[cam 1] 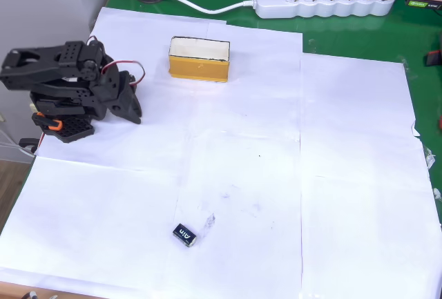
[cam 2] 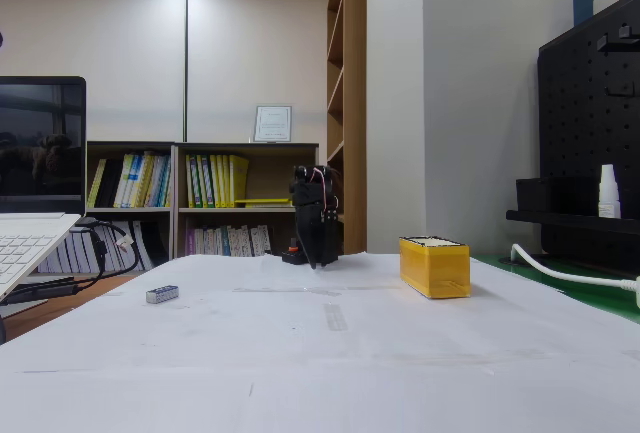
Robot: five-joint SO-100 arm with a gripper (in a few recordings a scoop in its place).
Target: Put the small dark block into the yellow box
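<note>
The small dark block (cam 1: 184, 234) lies flat on the white paper near the front edge in the overhead view, white lettering up and pale end to the lower right. In the fixed view the block (cam 2: 162, 294) sits at the left. The yellow box (cam 1: 199, 59) stands at the back of the paper, cream top up; the fixed view has this box (cam 2: 434, 266) right of centre. My black arm is folded at the left. Its gripper (cam 1: 135, 114) points down at the paper, shut and holding nothing, far from the block and left of the box. The gripper (cam 2: 314, 261) hangs at centre.
A white power strip (cam 1: 321, 1) with its cable lies on the green mat behind the paper. White paper sheets (cam 1: 345, 175) cover the table. A laptop (cam 2: 30, 243) stands at the left in the fixed view, and a black pegboard (cam 2: 590, 133) at the right.
</note>
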